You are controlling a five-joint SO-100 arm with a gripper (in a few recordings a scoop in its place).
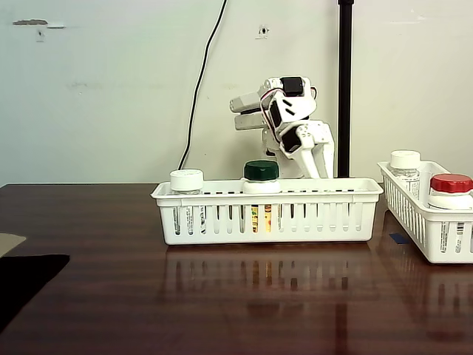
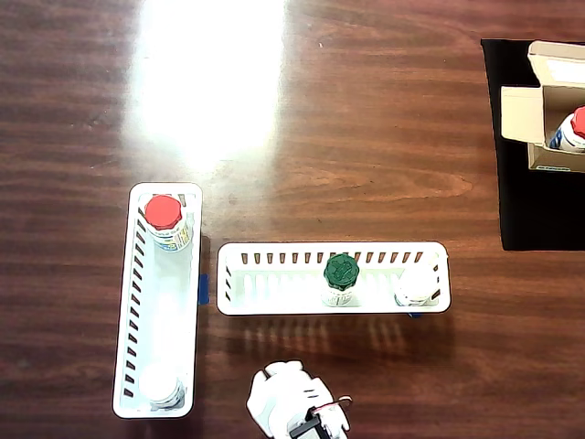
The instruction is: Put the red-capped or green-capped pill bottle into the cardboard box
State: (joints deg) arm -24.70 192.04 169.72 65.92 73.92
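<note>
**Overhead view: arm folded at the near edge, one red-capped bottle in the box**

Overhead view first. The cardboard box (image 2: 539,105) sits at the table's top right corner on a black mat (image 2: 539,210), its flaps spread open, and a red-capped pill bottle (image 2: 574,128) stands inside it, cut off by the picture's right edge. A second red-capped pill bottle (image 2: 165,221) stands upright in the far end of the long white slotted basket (image 2: 126,302) that runs along the left side of the dark wooden table (image 2: 366,137); a white-capped bottle (image 2: 163,384) occupies that basket's near end. The other white basket (image 2: 274,306) lies crosswise in the middle, just beside the first, holding a green-capped bottle (image 2: 341,274) about midway and a white-capped bottle (image 2: 418,285) at its right end.

The white robot arm (image 2: 297,407) is folded up at the bottom edge of the table, well apart from the box. Its gripper (image 1: 247,111) shows in the fixed view as pale fingers pointing down, above and behind the middle basket (too small and side-on for me to say whether they are spread or pressed together). Nothing is seen between them.

From the fixed view, the green-capped bottle (image 1: 261,185) and a white-capped bottle (image 1: 186,194) rise above the middle basket's rim (image 1: 266,191). The basket on the right (image 1: 421,222) holds the red-capped bottle (image 1: 450,194) and a white-capped one (image 1: 405,168) behind it.
</note>
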